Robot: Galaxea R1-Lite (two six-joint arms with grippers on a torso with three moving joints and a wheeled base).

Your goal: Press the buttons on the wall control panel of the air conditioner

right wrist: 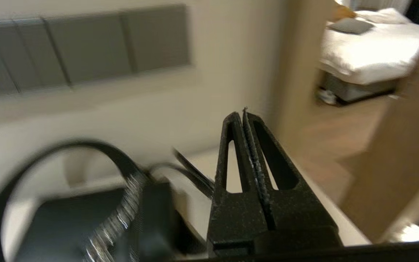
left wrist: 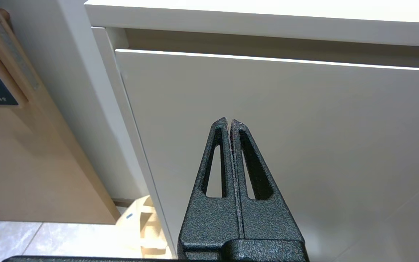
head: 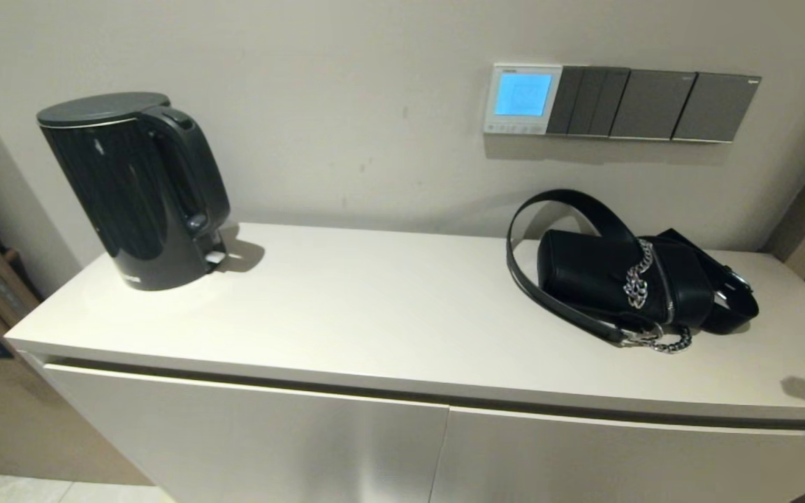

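The wall control panel (head: 523, 98) is a small white-framed thermostat with a lit blue screen, on the wall above the cabinet's right half. The buttons (head: 514, 128) form a tiny white row along its bottom edge. Neither gripper shows in the head view. My right gripper (right wrist: 243, 112) is shut and empty, raised over the cabinet's right end next to the black bag (right wrist: 67, 218), with the grey switch plates (right wrist: 86, 47) ahead of it. My left gripper (left wrist: 228, 120) is shut and empty, low in front of the cabinet door (left wrist: 304, 127).
A black kettle (head: 133, 188) stands at the cabinet's back left. A black handbag (head: 622, 279) with a strap and chain lies below the panel. Grey switch plates (head: 654, 105) adjoin the thermostat on its right. The cabinet top (head: 388, 307) is white.
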